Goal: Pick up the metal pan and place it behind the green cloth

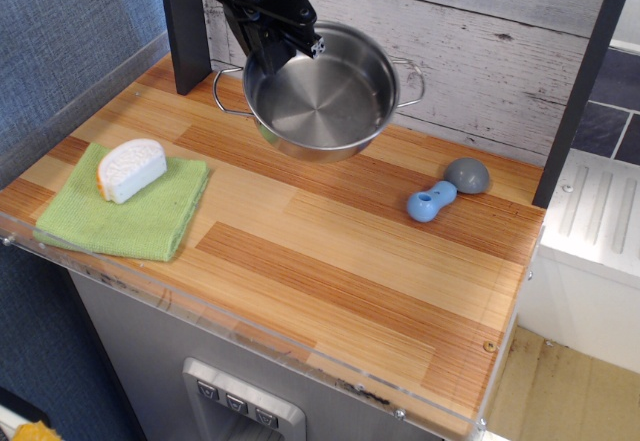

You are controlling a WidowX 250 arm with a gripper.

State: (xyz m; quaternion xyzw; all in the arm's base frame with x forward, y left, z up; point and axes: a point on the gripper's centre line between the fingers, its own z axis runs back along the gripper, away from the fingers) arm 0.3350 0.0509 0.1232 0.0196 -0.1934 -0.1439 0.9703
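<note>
The metal pan [325, 101] is a shiny round steel pot with two wire loop handles. It hangs in the air above the back of the wooden counter, near the plank wall. My black gripper [293, 43] comes down from the top edge and is shut on the pan's far-left rim. The green cloth [128, 208] lies flat at the front left of the counter, left of and nearer than the pan. A white-and-orange wedge [130, 169] rests on it.
A small blue dumbbell-shaped toy [431, 201] and a grey dome [466, 174] lie at the right back. A dark post [186, 31] stands at the back left beside the pan. The counter's clear front lip [300, 356] runs along the near edge.
</note>
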